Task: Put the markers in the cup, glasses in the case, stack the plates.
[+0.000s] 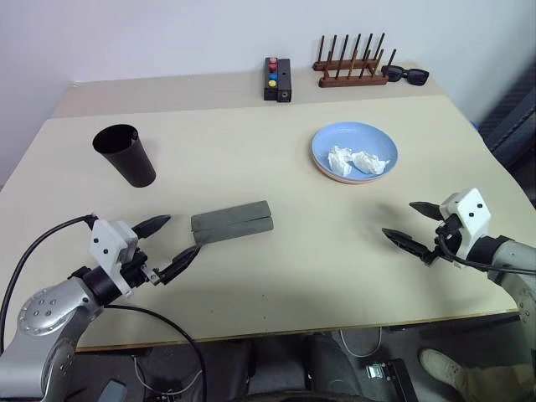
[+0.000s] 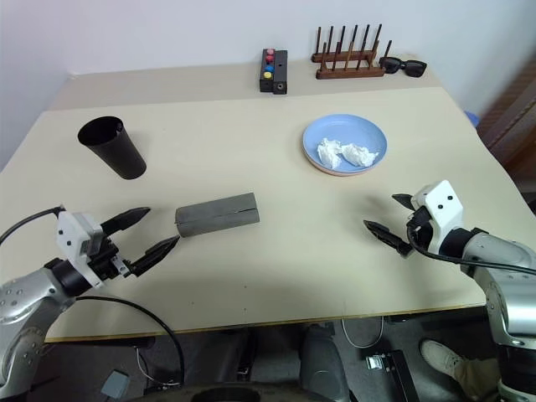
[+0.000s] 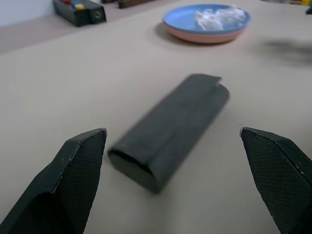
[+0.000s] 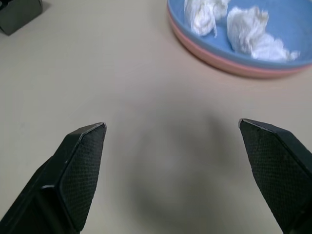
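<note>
- Only 2 of the 3 parts of the task look done as far as can be judged: the case lies closed in the near middle of the tabletop, the blue plate sits on the pink plate, whose rim shows just under it, and no markers lie loose, but the glasses do.
- Whether the markers are inside the cup cannot be told, but the glasses are outside the case; the cup's mouth is dark and the case is shut.
- The left gripper hovers near the front edge, just left of the case, fingers wide and holding nothing.
- The right gripper hovers at the near right, well apart from the plates, fingers wide and holding nothing.
- The next move probably calls for putting the glasses in the case; a check inside the cup would confirm the markers.
- 2 crumpled white tissues lie on the blue plate.
- At the far edge stand a black box with coloured buttons, a wooden peg rack and black sunglasses just right of the rack.
- Nothing stands between either gripper and the task's things.
</note>
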